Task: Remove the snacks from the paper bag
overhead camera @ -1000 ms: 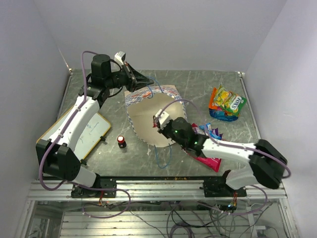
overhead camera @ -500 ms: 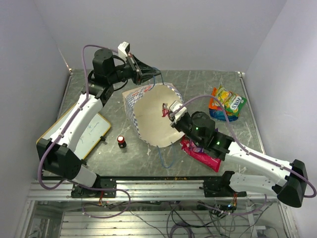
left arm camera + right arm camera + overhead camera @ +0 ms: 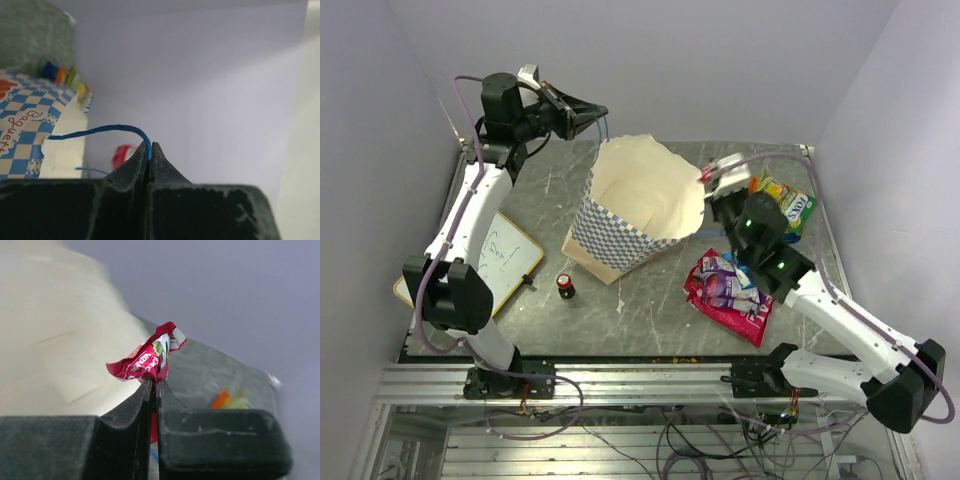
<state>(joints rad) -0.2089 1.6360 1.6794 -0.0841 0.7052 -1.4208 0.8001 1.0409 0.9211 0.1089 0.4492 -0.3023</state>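
Note:
The cream paper bag (image 3: 645, 190) with its blue-and-white checkered band stands with its mouth open towards the top camera. My left gripper (image 3: 592, 111) is shut on its blue cord handle (image 3: 100, 130), holding it up at the back left; the jaws (image 3: 149, 148) pinch the cord. My right gripper (image 3: 707, 179) is just outside the bag's right rim, shut on a crinkled red-magenta snack packet (image 3: 148, 359). A pink packet and a purple-white packet (image 3: 725, 288) lie on the table right of the bag. Green and orange packets (image 3: 780, 206) lie at the back right.
A small red-and-white capped bottle (image 3: 564, 285) stands left of the bag's base. A wood-framed whiteboard (image 3: 500, 262) lies at the left under the left arm. Purple walls close the table at the back and sides.
The left gripper has lifted the cord up and back, and the bag has tilted and turned. The right gripper has come out of the bag to the right with the red-magenta packet.

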